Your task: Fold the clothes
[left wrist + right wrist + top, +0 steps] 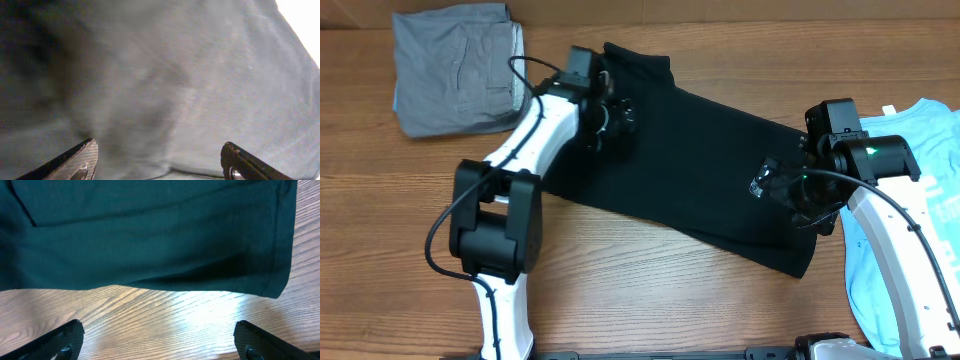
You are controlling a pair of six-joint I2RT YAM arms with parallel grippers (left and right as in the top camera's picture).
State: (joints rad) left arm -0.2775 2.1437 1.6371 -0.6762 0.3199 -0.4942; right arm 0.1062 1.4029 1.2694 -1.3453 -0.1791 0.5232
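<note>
Left gripper [159,150]: fingers spread wide, nothing between them, released. It hangs close over dark cloth, which fills nearly everything ahead of and beneath the fingertips. Right gripper [159,327]: also spread and empty, over the black T-shirt. The hem of the black T-shirt [700,170] runs below its fingers, the hem corner off toward its right finger. The shirt lies as a long slanted band between the two hands, one end under the left, the other just beyond the right. Risks, as judged:

- If the right closes where it stands it catches nothing but air. It must go down, and a low approach could scrape wood or push the hem into a ridge.
- The left sees an edge only at the top right corner of its view, so a blind pinch may take one layer or several, and the fold would come out skewed.
- A lift by one hand alone would drag the band crooked.
- The light-blue T-shirt [925,200] lies beneath the right arm and could be swept along.
- The grey garment [455,70], off to the left of the left hand, looks safe.
</note>
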